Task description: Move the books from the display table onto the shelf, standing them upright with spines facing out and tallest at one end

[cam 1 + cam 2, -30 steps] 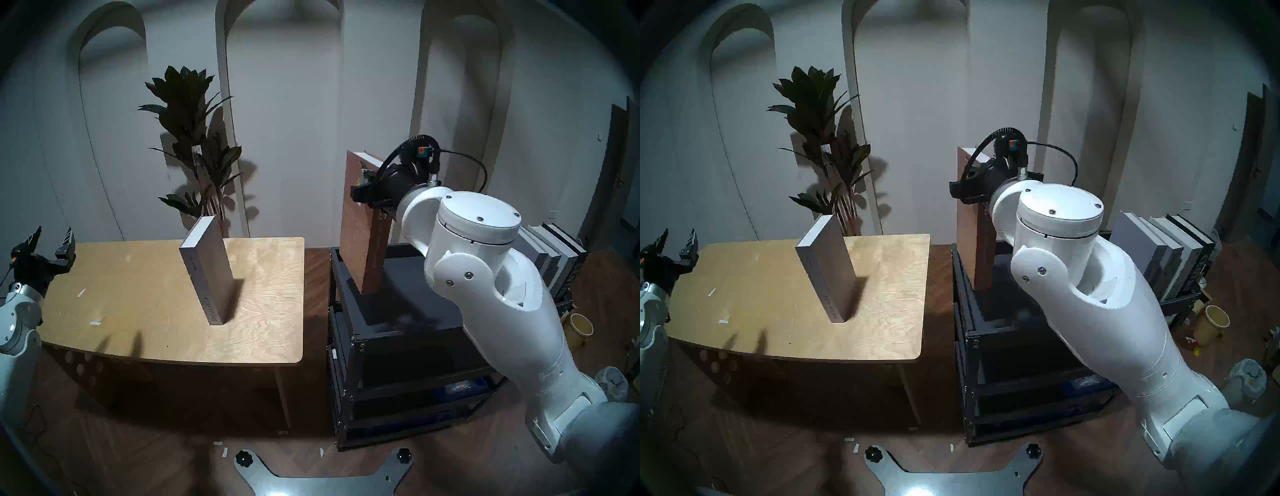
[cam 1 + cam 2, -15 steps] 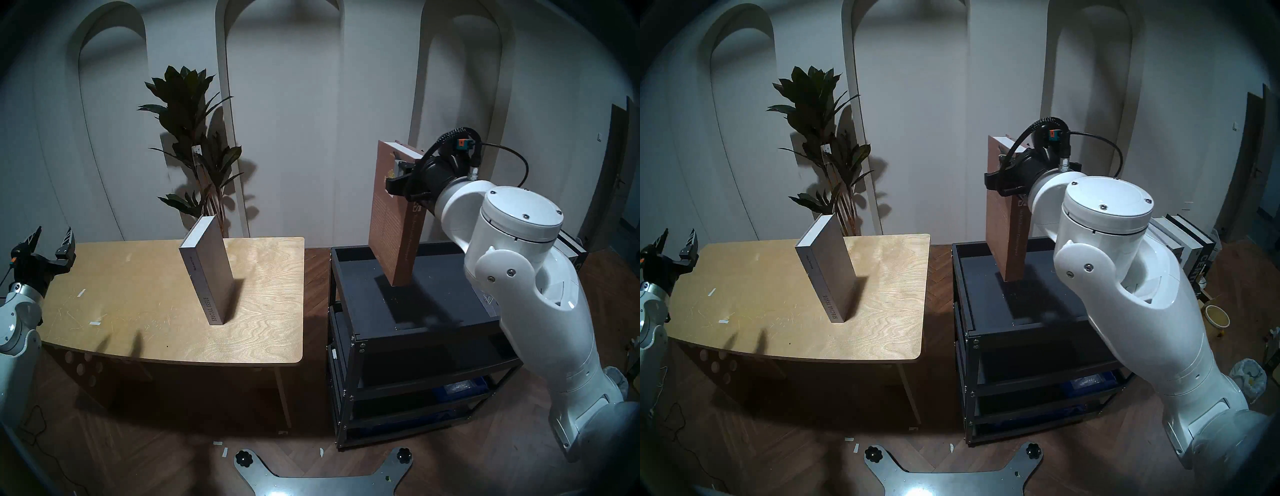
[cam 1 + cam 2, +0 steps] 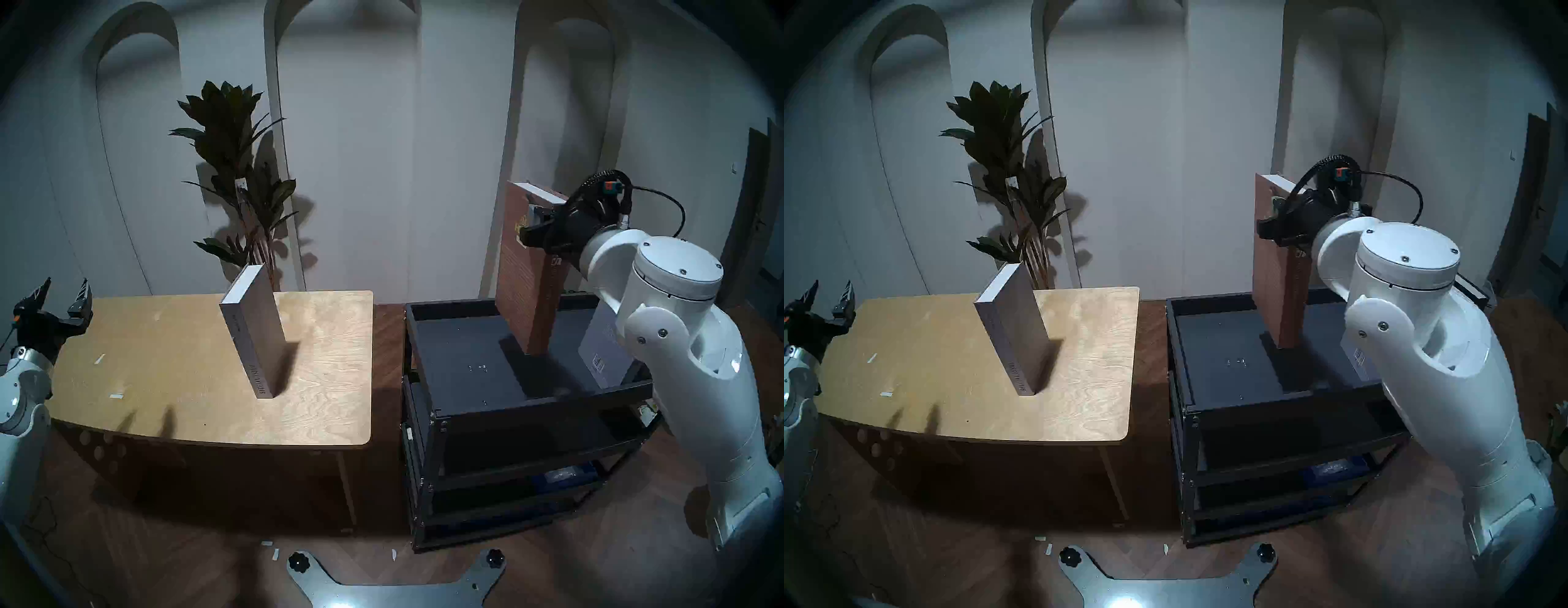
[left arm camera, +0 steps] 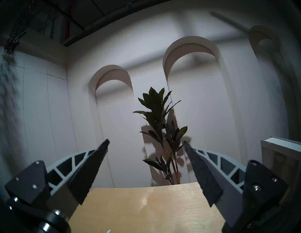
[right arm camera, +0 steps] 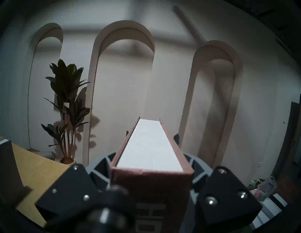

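Note:
My right gripper (image 3: 535, 224) (image 3: 1276, 218) (image 5: 152, 136) is shut on a tall brown book (image 3: 524, 276) (image 3: 1272, 276) (image 5: 151, 146), pinching its upper part. The book stands upright, spine toward me, right of the middle of the shelf's dark top tray (image 3: 458, 361) (image 3: 1216, 339); I cannot tell whether its foot touches. Just right of it, part of a grey book (image 3: 602, 348) (image 3: 1354, 354) shows behind my arm. A grey "SPECIAL ISSUE" book (image 3: 254, 327) (image 3: 1013, 327) (image 4: 280, 159) stands on the display table (image 3: 169, 361) (image 3: 932, 352) (image 4: 146, 211). My left gripper (image 3: 63, 293) (image 3: 828, 295) (image 4: 145, 143) hangs open at the table's left end.
A tall potted plant (image 3: 237, 170) (image 4: 162, 130) (image 5: 66, 91) stands behind the table. A strip of wooden floor (image 3: 388, 339) separates table and shelf. The rack's lower tiers (image 3: 509, 479) hold a blue item. My base plate (image 3: 394, 588) lies on the floor in front.
My right arm has carried the brown book to the right, from the tray's left end to right of its middle. The left arm and the grey book have not moved.

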